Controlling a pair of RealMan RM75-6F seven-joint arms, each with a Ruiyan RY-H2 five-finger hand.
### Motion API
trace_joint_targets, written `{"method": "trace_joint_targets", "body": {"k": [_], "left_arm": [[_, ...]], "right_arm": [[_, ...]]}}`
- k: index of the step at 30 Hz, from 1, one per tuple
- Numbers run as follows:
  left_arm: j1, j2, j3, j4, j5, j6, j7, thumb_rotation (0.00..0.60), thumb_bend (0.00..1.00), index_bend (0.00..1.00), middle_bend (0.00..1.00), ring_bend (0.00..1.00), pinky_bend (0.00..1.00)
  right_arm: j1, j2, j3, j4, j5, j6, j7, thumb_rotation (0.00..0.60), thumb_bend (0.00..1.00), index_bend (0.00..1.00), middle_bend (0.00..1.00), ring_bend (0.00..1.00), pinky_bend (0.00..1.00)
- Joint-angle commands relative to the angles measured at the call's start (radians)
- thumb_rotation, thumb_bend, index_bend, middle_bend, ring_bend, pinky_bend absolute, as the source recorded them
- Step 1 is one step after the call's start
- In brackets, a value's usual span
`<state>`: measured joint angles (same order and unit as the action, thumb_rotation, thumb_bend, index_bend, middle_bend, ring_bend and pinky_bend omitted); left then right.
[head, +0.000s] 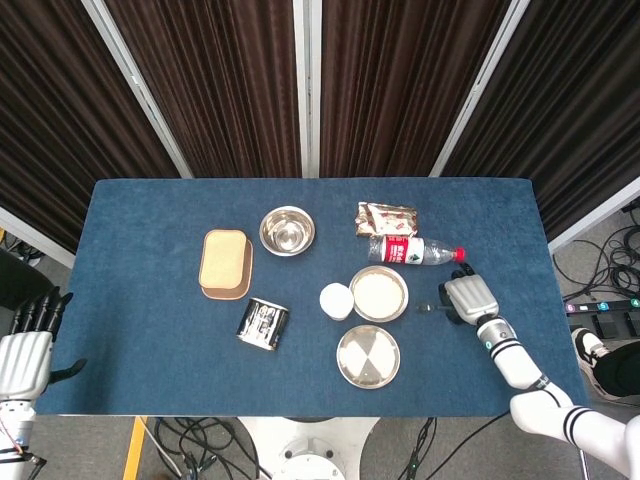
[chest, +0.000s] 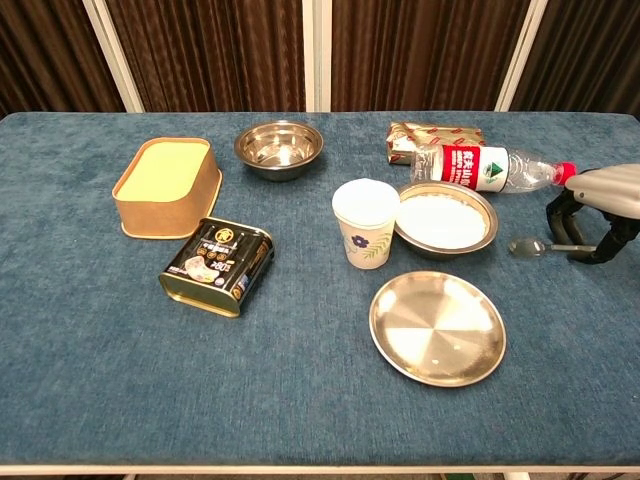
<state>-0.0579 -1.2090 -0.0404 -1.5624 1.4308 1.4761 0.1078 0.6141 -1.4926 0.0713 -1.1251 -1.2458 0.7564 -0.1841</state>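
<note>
My right hand (head: 470, 296) (chest: 600, 200) rests at the right side of the blue table (head: 150, 300), its dark fingers curled down around the handle of a small metal spoon (head: 425, 307) (chest: 527, 246). The spoon's bowl points left toward a steel bowl with white contents (head: 378, 293) (chest: 445, 217). A water bottle with a red cap (head: 412, 250) (chest: 485, 167) lies just behind the hand. My left hand (head: 25, 350) hangs off the table's left front corner, fingers spread, holding nothing.
A flowered paper cup (chest: 364, 225), a flat steel plate (chest: 437, 327), a black tin (chest: 218, 265), a brown box (chest: 168, 185), an empty steel bowl (chest: 279, 148) and a foil snack packet (chest: 432, 135) are spread over the table's middle.
</note>
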Motion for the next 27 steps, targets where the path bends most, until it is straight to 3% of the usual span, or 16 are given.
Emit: {"method": "trace_joint_targets", "body": {"k": [1, 13, 18, 27], "left_arm": [[0.000, 0.002, 0.000, -0.002, 0.002, 0.001, -0.001, 0.600, 0.03, 0.11, 0.04, 0.03, 0.06], [0.001, 0.005, -0.004, -0.003, 0.008, 0.010, -0.009, 0.600, 0.03, 0.11, 0.04, 0.03, 0.06], [0.007, 0.008, -0.001, 0.000, 0.010, 0.016, -0.013, 0.600, 0.03, 0.11, 0.04, 0.03, 0.06], [0.014, 0.008, 0.001, 0.007, 0.010, 0.022, -0.027, 0.600, 0.03, 0.11, 0.04, 0.03, 0.06]], "right_arm": [[0.008, 0.055, -0.006, -0.053, 0.000, -0.005, -0.038, 0.600, 0.32, 0.59, 0.57, 0.21, 0.09], [0.145, 0.292, 0.036, -0.339, 0.125, -0.116, -0.255, 0.600, 0.33, 0.60, 0.57, 0.22, 0.09], [0.262, 0.281, 0.023, -0.362, 0.231, -0.178, -0.412, 0.600, 0.33, 0.60, 0.57, 0.22, 0.09], [0.484, 0.168, -0.095, -0.351, 0.522, -0.153, -0.708, 0.600, 0.33, 0.60, 0.57, 0.22, 0.09]]}}
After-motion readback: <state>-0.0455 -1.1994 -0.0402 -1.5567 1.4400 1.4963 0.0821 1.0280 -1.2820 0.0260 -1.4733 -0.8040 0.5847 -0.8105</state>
